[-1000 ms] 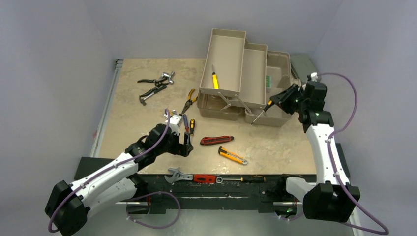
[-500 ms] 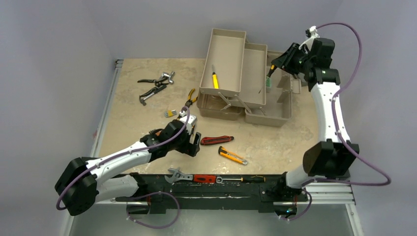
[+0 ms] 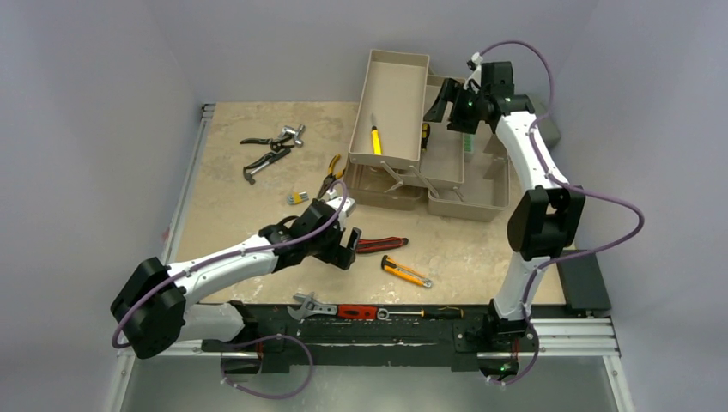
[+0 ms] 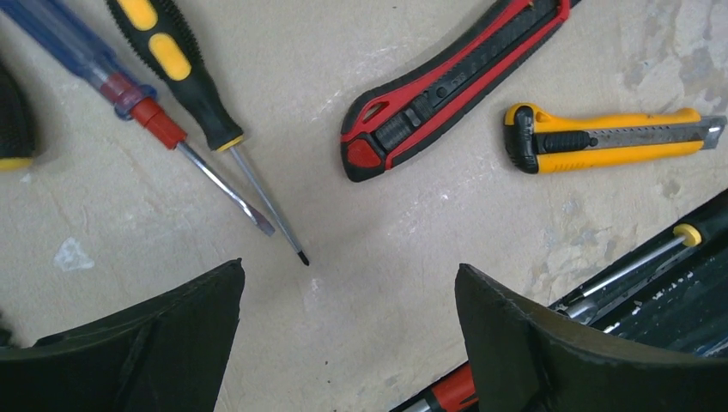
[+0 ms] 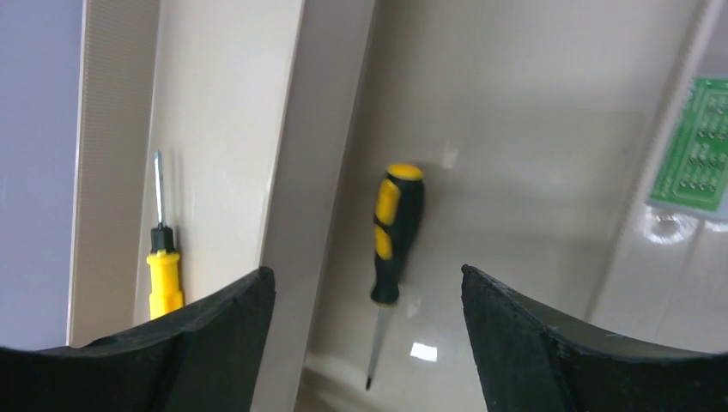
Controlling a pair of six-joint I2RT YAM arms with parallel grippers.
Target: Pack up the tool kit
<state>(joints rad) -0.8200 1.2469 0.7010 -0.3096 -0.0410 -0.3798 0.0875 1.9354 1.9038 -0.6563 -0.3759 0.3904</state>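
The beige toolbox [image 3: 397, 90] stands open at the back, trays folded out. My right gripper [image 3: 440, 106] hangs open over the middle tray [image 5: 515, 112]; a black-and-yellow screwdriver [image 5: 391, 230] lies loose there below the jaws [image 5: 367, 283]. A yellow screwdriver [image 5: 163, 273] lies in the far tray. My left gripper [image 3: 348, 250] is open and empty just above the table [image 4: 350, 275]. Ahead of it lie a red-and-black utility knife [image 4: 446, 81], a yellow utility knife [image 4: 609, 137], a black-and-yellow screwdriver [image 4: 185, 77] and a blue-handled screwdriver [image 4: 107, 77].
Orange-handled pliers [image 3: 330, 175] and darker pliers [image 3: 270, 148] lie on the table's left half, with a small yellow part [image 3: 296, 198]. A wrench [image 3: 312, 305] and other tools line the black front rail [image 3: 403, 330]. A green piece [image 5: 700, 154] sits in the toolbox.
My right arm swung from the toolbox's near side up over the middle tray and opened, letting go of the black-and-yellow screwdriver. My left gripper slid right toward the red-and-black knife.
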